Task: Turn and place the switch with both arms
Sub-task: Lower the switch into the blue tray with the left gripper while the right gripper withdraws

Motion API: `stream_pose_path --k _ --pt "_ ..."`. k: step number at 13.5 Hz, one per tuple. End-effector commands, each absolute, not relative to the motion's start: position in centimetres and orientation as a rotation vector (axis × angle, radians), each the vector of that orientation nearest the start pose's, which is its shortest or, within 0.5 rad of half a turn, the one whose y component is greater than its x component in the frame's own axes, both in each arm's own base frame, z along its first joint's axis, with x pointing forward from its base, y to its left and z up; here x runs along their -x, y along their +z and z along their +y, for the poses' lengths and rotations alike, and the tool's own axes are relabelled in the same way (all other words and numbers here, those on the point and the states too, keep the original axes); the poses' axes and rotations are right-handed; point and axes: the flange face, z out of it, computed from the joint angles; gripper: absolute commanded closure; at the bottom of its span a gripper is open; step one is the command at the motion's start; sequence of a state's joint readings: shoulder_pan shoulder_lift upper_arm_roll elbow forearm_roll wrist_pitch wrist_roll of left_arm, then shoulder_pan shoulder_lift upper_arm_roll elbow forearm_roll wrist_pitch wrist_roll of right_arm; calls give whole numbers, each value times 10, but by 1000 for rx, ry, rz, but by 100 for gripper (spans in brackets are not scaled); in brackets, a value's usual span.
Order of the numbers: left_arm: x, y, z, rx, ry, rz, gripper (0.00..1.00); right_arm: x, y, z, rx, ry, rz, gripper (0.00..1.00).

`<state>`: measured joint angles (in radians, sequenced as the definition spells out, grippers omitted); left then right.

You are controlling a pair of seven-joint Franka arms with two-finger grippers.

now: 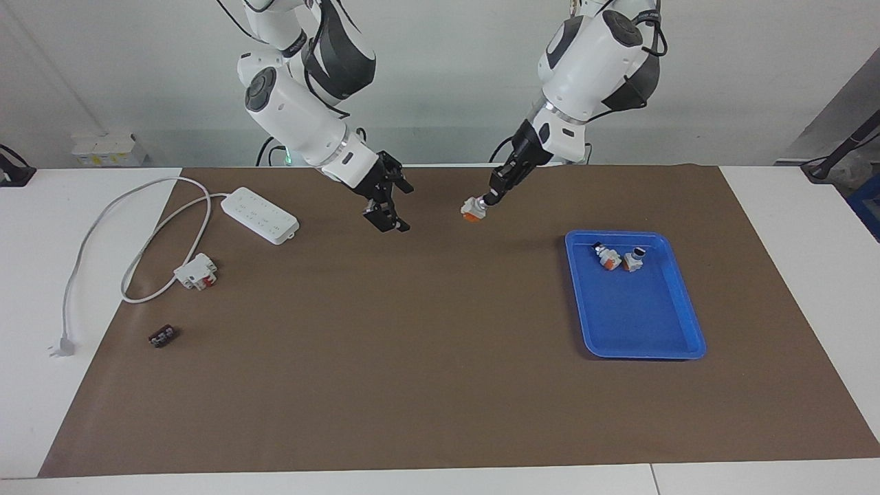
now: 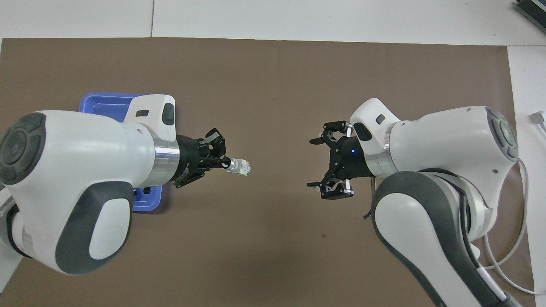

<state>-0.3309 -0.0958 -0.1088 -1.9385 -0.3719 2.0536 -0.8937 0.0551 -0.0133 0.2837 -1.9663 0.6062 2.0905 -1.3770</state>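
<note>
— Two grippers face each other above the brown counter; what comes after the handover?
— Take the small white-and-orange switch to the blue tray with the left gripper and let go there, while the right gripper backs away empty.
— Where's the switch?
— Clamped by its black knob end in the left gripper, pointing toward the right jaws, well apart.

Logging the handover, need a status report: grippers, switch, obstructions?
Left gripper shut on white-and-orange switch, raised over brown mat. Right gripper open, facing it, apart. Nothing between.
</note>
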Motion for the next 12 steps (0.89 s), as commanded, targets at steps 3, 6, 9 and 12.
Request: stream_pose_path --k 3,6,9,12 --pt "-493 524 -172 3354 -64 -556 100 -555 517 167 2273 -457 -1633 0" --pt "-497 504 -123 3285 -123 -206 100 -556 527 156 2508 -345 -1382 0" --pt "-503 483 -86 3210 -128 23 100 -568 552 143 2695 -396 -1287 0" --pt "-502 451 -61 3186 -180 80 100 -575 562 125 2872 -417 -948 0"
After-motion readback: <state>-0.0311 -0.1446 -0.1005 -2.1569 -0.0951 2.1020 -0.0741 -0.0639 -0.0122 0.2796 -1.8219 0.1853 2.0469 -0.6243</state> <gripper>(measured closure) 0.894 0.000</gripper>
